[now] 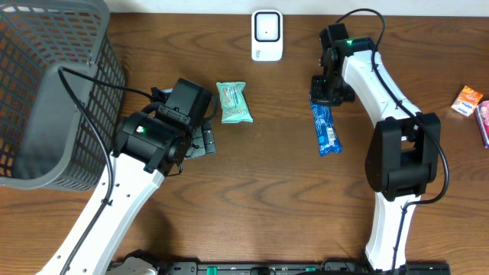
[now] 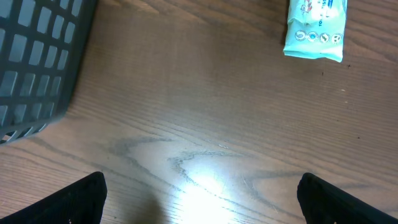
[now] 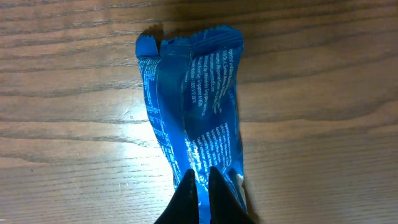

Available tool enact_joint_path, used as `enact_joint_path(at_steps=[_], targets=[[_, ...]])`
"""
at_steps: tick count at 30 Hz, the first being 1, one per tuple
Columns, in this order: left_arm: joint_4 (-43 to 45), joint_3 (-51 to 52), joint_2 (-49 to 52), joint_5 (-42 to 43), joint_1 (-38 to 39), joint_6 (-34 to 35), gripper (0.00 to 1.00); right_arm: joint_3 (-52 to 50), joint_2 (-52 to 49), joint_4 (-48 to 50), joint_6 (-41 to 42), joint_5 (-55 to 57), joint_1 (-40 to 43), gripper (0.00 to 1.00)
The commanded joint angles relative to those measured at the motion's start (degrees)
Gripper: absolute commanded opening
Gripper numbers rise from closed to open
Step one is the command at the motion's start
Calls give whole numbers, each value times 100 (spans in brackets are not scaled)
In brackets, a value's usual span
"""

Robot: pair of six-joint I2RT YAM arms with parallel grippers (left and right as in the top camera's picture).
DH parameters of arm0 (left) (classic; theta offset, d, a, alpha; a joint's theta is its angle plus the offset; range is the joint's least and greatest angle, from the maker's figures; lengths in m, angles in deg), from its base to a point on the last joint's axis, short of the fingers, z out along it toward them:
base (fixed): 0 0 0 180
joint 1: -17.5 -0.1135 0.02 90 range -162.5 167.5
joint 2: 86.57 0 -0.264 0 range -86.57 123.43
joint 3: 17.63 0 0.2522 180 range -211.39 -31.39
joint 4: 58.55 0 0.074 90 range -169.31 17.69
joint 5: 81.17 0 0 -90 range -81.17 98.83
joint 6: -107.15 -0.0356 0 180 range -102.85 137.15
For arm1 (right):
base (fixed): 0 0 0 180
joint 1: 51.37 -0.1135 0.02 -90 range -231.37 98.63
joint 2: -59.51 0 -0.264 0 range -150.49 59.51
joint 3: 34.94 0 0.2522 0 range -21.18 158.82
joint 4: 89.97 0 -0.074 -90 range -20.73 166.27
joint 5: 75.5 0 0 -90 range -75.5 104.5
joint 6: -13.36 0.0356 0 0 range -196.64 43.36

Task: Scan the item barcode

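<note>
Blue snack bar (image 1: pixel 325 130) lies flat on bench (image 1: pixel 275 191), right of centre, toward far edge. Right gripper (image 3: pixel 200 180) pressed together, pinching middle of wrapper. Best approach, as judged: lift gently, turn barcode face toward scanner (image 1: pixel 267 35) at far edge, hold steady. Right arm stretched forward, wrist tipped down. Left gripper (image 2: pixel 199 202) spread wide, empty, low over bench near wipes pack (image 1: pixel 234 101).

We find the basket (image 1: pixel 46 92) at left, the wipes pack (image 1: pixel 233 101) right of it. The scanner (image 1: pixel 267 34) stands behind, the snack wrapper (image 1: pixel 325 130) farther right.
</note>
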Motion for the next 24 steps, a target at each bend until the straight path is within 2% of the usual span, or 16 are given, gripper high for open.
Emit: enact_joint_path(at_steps=[1,8,13,17,21,24], targets=[[-17,9,39,-11,-20,9,98,-98,-68,83,74,94,-2,3],[-17,9,39,-11,-20,9,98,-898,-72,1001,76,-15,-2,5],[-17,9,39,-11,-20,9,98,-1534,-72,2098,138,-72,-2,3],[-17,9,39,-11,-20,9,98,-1591,-72,2776,138,-234,-4,3],[-17,9,39,-11,-20,9,98,-1045,-70,2634,59,-232,22,6],[-17,9,39,-11,-20,9,98,-286,-70,1919,-96,-232,35,8]])
